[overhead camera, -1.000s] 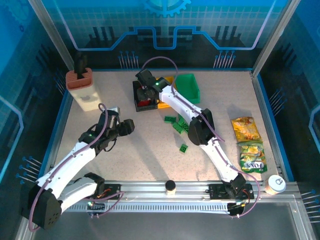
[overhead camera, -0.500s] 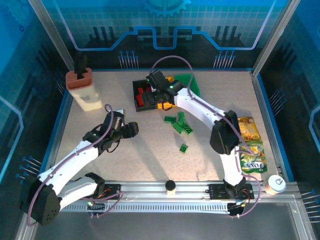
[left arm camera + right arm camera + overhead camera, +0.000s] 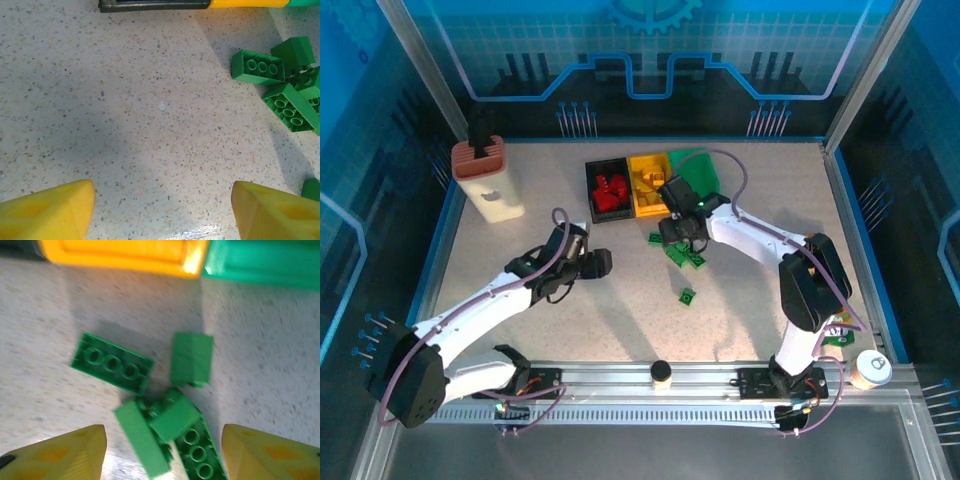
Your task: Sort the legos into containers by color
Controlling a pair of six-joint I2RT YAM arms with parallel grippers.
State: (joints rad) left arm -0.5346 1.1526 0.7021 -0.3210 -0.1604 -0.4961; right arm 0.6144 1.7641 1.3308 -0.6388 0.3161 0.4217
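Three containers stand side by side at the back: a black bin (image 3: pixel 591 192) holding red legos (image 3: pixel 611 192), a yellow bin (image 3: pixel 649 184) and a green bin (image 3: pixel 700 168). Several green legos (image 3: pixel 684 256) lie loose in front of them, and one more (image 3: pixel 688 296) sits nearer. My right gripper (image 3: pixel 680 236) hangs open just over this cluster; in its wrist view the green bricks (image 3: pixel 111 363) lie between and ahead of the yellow fingertips (image 3: pixel 80 455). My left gripper (image 3: pixel 601 262) is open over bare table, left of the cluster, with green bricks (image 3: pixel 257 66) at its upper right.
A beige-and-brown holder (image 3: pixel 488 180) stands at the back left. Snack bags (image 3: pixel 838 338) lie at the right, partly behind the right arm, next to a white cup (image 3: pixel 869 368). A small black-capped object (image 3: pixel 662 374) sits on the front rail.
The right gripper has drawn back from over the black bin to above the green legos. The left gripper has slid right, toward the same cluster.
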